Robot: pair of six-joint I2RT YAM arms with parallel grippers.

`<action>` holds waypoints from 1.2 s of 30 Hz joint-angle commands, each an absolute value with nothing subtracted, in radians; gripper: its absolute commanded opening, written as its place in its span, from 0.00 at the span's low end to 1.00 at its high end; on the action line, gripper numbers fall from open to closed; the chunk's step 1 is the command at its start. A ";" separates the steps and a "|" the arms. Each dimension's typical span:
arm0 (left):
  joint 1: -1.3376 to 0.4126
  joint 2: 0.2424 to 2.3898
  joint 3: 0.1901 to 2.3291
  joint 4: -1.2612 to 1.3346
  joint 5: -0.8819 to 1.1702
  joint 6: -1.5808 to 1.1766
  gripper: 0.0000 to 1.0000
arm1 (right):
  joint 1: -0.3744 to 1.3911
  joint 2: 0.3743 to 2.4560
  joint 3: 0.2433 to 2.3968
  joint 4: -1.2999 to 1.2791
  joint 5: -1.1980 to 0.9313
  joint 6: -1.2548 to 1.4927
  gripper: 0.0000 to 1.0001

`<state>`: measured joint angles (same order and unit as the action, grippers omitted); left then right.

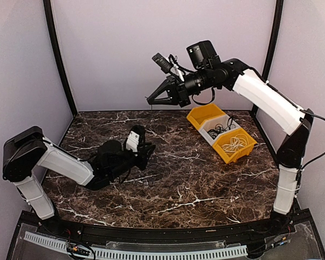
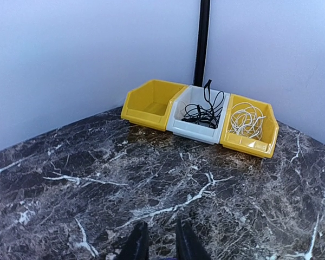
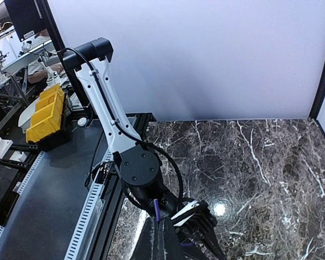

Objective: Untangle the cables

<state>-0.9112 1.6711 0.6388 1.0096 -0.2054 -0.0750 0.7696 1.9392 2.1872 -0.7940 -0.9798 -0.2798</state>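
Looking ahead from my left gripper [image 2: 161, 241], I find the cables already apart. The black cables [image 2: 203, 111] lie coiled in the white bin [image 2: 192, 129] straight in front, and the white cable [image 2: 246, 120] sits in the yellow bin [image 2: 249, 143] touching it on the right. Kept by colour in separate bins, they cannot snarl together, so I judge the job nearly finished. The other yellow bin [image 2: 146, 114], left of them, holds nothing. My left gripper hangs low over the marble table [image 2: 97, 179], well short of the bins, its fingers a narrow gap apart, closing on a thin purple-blue cable. My right gripper [image 1: 150, 99] is raised high above, closed tight on a thin cable.
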 commanded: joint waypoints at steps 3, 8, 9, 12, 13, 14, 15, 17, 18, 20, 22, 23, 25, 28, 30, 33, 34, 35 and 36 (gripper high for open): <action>-0.902 1.703 0.558 1.146 -0.173 -0.054 0.09 | 0.757 1.830 2.249 -0.800 -0.970 -0.345 0.00; -0.901 1.648 0.471 1.163 -0.217 -0.078 0.00 | 0.658 1.789 2.217 -0.797 -0.937 -0.337 0.00; -0.901 1.622 0.453 1.160 -0.221 -0.082 0.00 | 0.636 1.783 2.193 -0.793 -0.934 -0.331 0.00; -0.901 1.546 0.429 1.133 -0.242 -0.083 0.00 | 0.606 1.746 2.054 -0.764 -0.913 -0.332 0.00; -0.900 1.533 0.425 1.126 -0.246 -0.080 0.00 | 0.605 1.730 1.987 -0.752 -0.901 -0.346 0.00; -0.900 1.506 0.423 1.111 -0.254 -0.077 0.00 | 0.604 1.712 1.919 -0.739 -0.883 -0.362 0.00; -0.901 1.494 0.423 1.101 -0.256 -0.072 0.00 | 0.602 1.694 1.852 -0.719 -0.860 -0.376 0.02; -0.901 1.461 0.426 1.070 -0.258 -0.062 0.00 | 0.597 1.652 1.715 -0.680 -0.811 -0.424 0.08; -0.901 1.444 0.429 1.042 -0.257 -0.059 0.00 | 0.596 1.632 1.650 -0.663 -0.768 -0.458 0.16; -0.902 1.427 0.439 0.998 -0.254 -0.048 0.00 | 0.596 1.598 1.552 -0.636 -0.651 -0.527 0.31; -0.901 1.417 0.442 0.969 -0.250 -0.040 0.00 | 0.599 1.571 1.480 -0.625 -0.586 -0.596 0.43; -0.901 1.415 0.442 0.963 -0.247 -0.036 0.00 | 0.603 1.564 1.461 -0.623 -0.567 -0.621 0.46; -0.902 1.416 0.443 0.945 -0.240 -0.034 0.00 | 0.621 1.559 1.438 -0.626 -0.552 -0.658 0.50; -0.901 1.425 0.449 0.932 -0.223 -0.040 0.00 | 0.667 1.579 1.436 -0.627 -0.539 -0.681 0.53; -0.901 1.430 0.455 0.929 -0.207 -0.047 0.00 | 0.710 1.616 1.456 -0.626 -0.541 -0.681 0.53; -0.902 1.436 0.467 0.921 -0.181 -0.054 0.00 | 0.760 1.677 1.510 -0.615 -0.583 -0.653 0.54; -0.902 1.438 0.473 0.918 -0.173 -0.055 0.00 | 0.774 1.704 1.536 -0.615 -0.605 -0.642 0.54; -0.902 1.439 0.476 0.913 -0.170 -0.055 0.00 | 0.787 1.733 1.562 -0.616 -0.626 -0.625 0.54; -0.902 1.439 0.481 0.910 -0.165 -0.055 0.00 | 0.800 1.760 1.593 -0.620 -0.640 -0.612 0.54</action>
